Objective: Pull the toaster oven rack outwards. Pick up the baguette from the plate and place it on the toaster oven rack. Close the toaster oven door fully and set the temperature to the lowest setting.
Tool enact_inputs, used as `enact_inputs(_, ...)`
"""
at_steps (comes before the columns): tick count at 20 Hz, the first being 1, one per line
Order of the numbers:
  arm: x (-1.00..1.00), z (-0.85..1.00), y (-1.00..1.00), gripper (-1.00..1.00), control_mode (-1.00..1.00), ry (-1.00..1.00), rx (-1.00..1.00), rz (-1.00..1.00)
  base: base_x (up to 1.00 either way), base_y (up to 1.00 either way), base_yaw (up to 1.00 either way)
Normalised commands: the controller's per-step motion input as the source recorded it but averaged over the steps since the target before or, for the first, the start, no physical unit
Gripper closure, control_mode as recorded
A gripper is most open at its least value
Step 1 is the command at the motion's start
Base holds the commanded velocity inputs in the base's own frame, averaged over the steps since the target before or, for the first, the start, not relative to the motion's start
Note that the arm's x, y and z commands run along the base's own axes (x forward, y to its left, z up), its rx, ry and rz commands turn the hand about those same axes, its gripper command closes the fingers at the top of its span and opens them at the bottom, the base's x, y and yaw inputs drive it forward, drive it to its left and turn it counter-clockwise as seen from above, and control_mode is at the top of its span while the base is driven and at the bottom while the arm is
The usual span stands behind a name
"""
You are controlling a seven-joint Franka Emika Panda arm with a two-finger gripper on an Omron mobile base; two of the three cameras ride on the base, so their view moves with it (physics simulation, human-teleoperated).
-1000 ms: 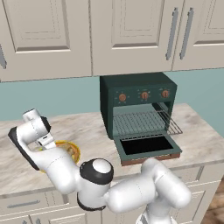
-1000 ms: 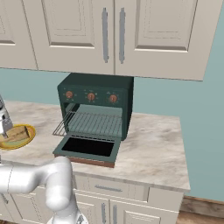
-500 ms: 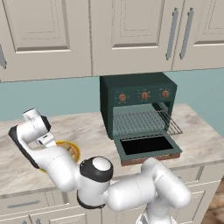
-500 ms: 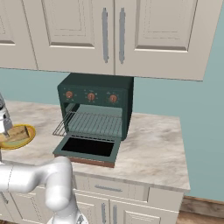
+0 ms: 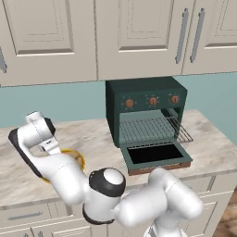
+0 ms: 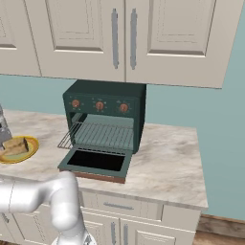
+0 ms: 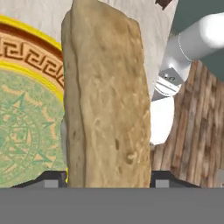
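The baguette (image 7: 107, 100) is held just above the plate (image 7: 26, 39), whose orange-yellow rim and green centre show beside it. My gripper (image 7: 108, 180) is closed on the baguette, with one fingertip (image 7: 52, 179) on each side of the loaf and close against it. From the right base, the gripper (image 6: 2, 136) holds the baguette over the plate (image 6: 27, 152) at the far left. The toaster oven (image 5: 143, 92) stands with its door (image 5: 155, 155) folded down flat and its rack (image 5: 148, 129) slid part way out.
Three orange-brown knobs (image 5: 152, 100) run across the oven's upper front. Wall cupboards (image 6: 124, 38) hang above the oven. My own arm (image 5: 69, 176) curves low across the counter front (image 5: 28, 185). Bare marble counter (image 6: 167, 158) lies right of the oven.
The hand has shifted only slightly over the plate. The baguette has moved with the hand; plate, rack and door stay where they were.
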Motion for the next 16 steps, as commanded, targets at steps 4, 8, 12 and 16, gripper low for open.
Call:
enact_inputs(4,-0.69,0.12,-0.68,1.00,-1.00,-0.32,0.17,0.00,0.00,0.00,0.00)
enact_inputs(8,-0.41,0.75,-0.85,1.00,-1.00,-0.45,0.15,-0.05,0.00,0.00,0.00)
enact_inputs(12,-0.31,0.92,-0.68,1.00,-1.00,-0.45,0.14,-0.12,0.00,0.00,0.00)
enact_inputs(16,-0.19,0.72,-0.50,1.00,-1.00,-0.43,0.16,-0.17,0.00,0.00,0.00)
